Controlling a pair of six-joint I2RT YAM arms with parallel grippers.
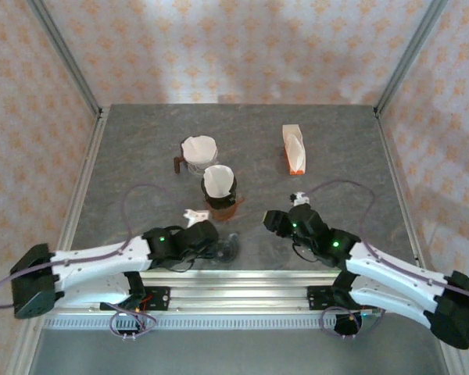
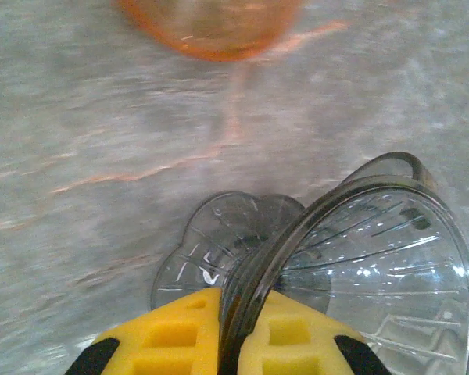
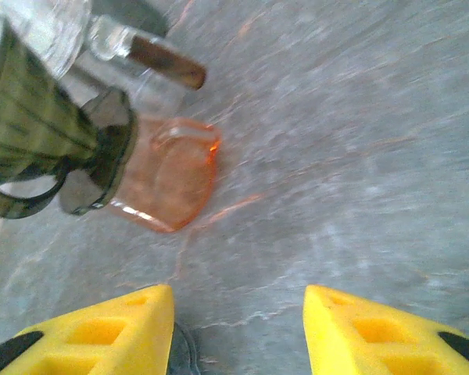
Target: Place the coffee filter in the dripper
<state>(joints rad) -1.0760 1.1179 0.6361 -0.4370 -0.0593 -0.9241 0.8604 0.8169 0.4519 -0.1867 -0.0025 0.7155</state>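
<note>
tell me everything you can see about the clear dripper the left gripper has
The clear dripper looks like glass or clear plastic, with a ribbed cone, a scalloped base and a loop handle. It is empty. The left gripper pinches its rim between yellow pads, near the table's front edge.

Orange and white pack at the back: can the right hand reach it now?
Probably yes. The right hand is open and empty, and nothing stands between it and the orange and white pack on that arm's side of the table.
</note>
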